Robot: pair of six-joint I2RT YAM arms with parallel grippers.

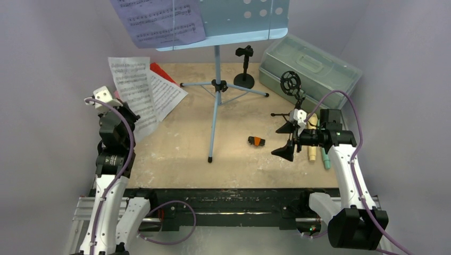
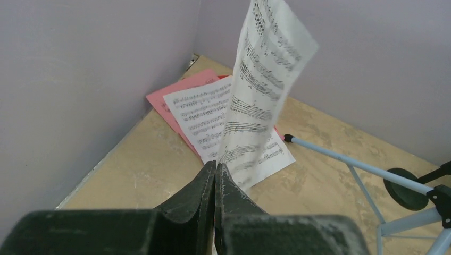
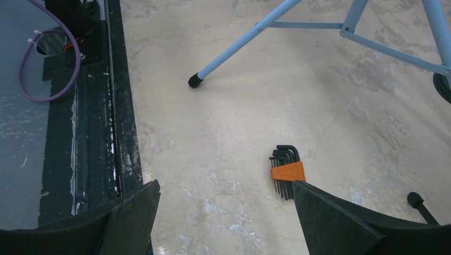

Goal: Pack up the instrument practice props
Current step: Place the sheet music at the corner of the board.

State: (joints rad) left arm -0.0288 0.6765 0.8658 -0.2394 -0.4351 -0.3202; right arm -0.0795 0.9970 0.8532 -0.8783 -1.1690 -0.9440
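**A:** Left side of the overhead view: the left gripper (image 2: 215,178) is clenched on the lower edge of a white music page (image 2: 266,79). The sheet stands up off the table (image 1: 181,154), curling at the top.

**B:** Behind it in the wrist view, a second white page (image 2: 202,114) lies flat on a red page (image 2: 165,98), tucked toward the wall corner.

**A:** Over on the right, the right gripper (image 1: 284,139) is spread wide with nothing between its fingers, hovering above bare tabletop.

**B:** An orange hex-key set (image 3: 286,171) lies just beside one of its fingers, in the lower right of that wrist view.

**A:** The pale-blue sheet-music rack (image 1: 250,21) stands upright at top centre, on its tripod legs, with a printed page on its ledge.

**B:** One black mic holder (image 1: 244,66) stands right of the rack's pole. A ring-topped mic holder (image 1: 291,85) stands in front of the translucent plastic case (image 1: 308,64).

**A:** The cream recorder (image 1: 312,141) and the teal recorder (image 1: 325,159) lie side by side at the right edge, partly hidden by the arm.
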